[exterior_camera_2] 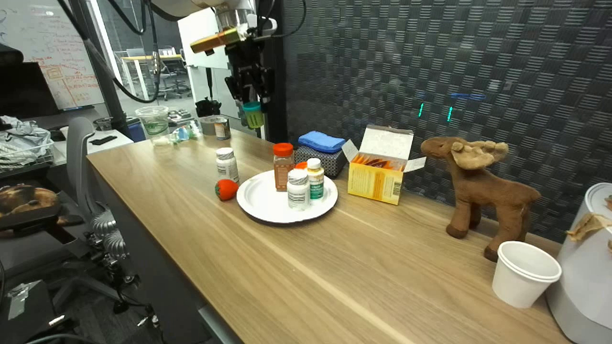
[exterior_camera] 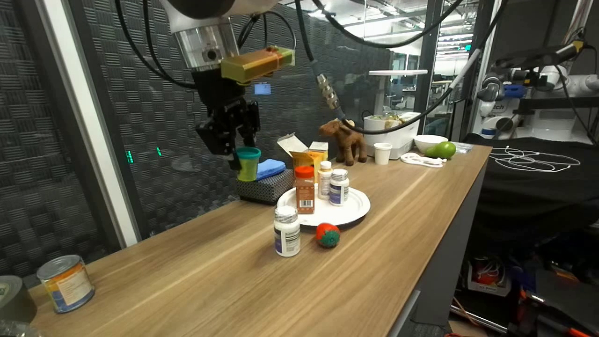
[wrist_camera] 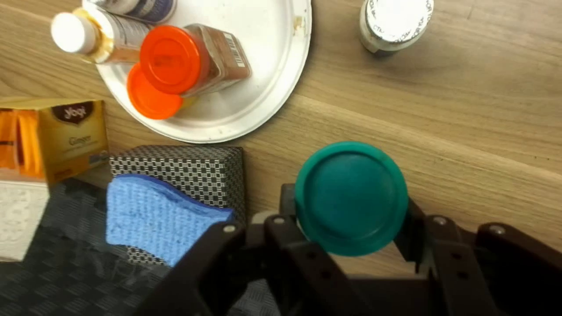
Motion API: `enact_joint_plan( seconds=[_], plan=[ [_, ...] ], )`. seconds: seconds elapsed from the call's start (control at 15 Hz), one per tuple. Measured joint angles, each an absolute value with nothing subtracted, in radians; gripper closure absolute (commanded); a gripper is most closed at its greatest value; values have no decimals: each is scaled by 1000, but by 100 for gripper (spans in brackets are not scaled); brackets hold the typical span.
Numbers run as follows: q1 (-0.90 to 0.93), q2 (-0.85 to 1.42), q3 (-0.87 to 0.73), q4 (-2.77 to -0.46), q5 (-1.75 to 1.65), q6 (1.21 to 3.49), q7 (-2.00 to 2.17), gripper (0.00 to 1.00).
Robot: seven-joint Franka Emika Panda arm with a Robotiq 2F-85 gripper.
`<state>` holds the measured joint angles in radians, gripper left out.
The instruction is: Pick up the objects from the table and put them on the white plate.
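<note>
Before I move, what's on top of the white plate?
The white plate holds a red-capped jar, a white bottle and a green-labelled bottle. An orange lid also shows there, partly covered by the jar in the wrist view; what it caps is mostly hidden.

Robotics lab in office-type space, going by another robot arm (exterior_camera: pixel 578 85) and glass partition (exterior_camera: pixel 451 51) in the background of an exterior view, plus red-scribbled whiteboard (exterior_camera_2: pixel 60 55), black monitor (exterior_camera_2: pixel 26 88) and grey chair (exterior_camera_2: pixel 79 162) in an exterior view.
</note>
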<state>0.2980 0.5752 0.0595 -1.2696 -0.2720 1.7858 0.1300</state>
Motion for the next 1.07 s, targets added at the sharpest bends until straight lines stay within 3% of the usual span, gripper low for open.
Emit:
enact_joint_plan(
  seconds=[0.6, 1.07],
  plan=[
    [285, 364, 44, -1557, -296, 1787, 367, 73],
    [214, 232, 45, -1850, -288, 1981, 389, 73]
  ],
)
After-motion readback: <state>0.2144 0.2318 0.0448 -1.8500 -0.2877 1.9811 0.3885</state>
